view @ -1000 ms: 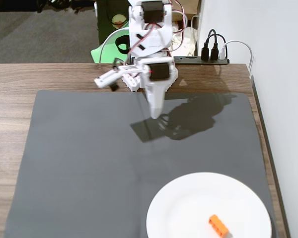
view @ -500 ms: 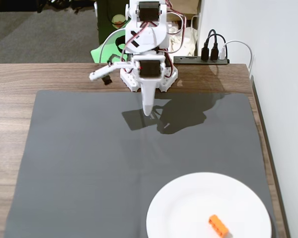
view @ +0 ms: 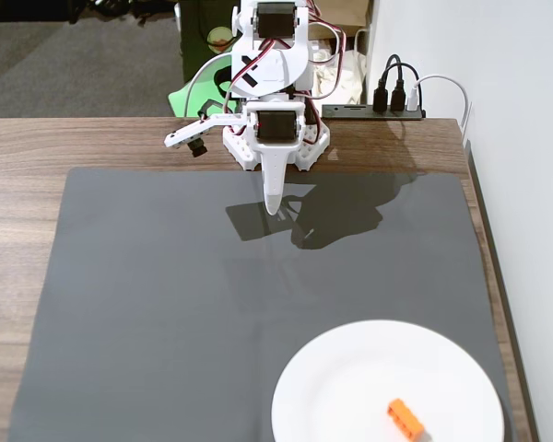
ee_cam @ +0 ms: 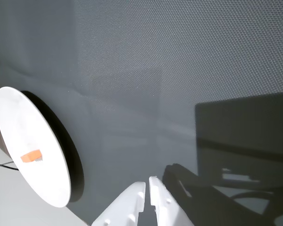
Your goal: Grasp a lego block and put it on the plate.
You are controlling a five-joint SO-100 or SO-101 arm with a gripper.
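In the fixed view we see the lego block (view: 406, 419) lying on the plate (view: 350, 368), in the plate's near part and a little right of its centre, at the near right of the dark grey mat (view: 147, 304). Our gripper (view: 274, 208) hangs at the far side of the mat, just in front of the arm's base (view: 276, 152), well apart from both plate and block, its tip pointing down over the mat. In the wrist view we see the two white fingers (ee_cam: 132, 207) pressed nearly together, only a thin slit between them, with nothing held. There the plate (ee_cam: 19, 117) stands at the left edge with the block (ee_cam: 31, 156) on its face, far from the fingertips.
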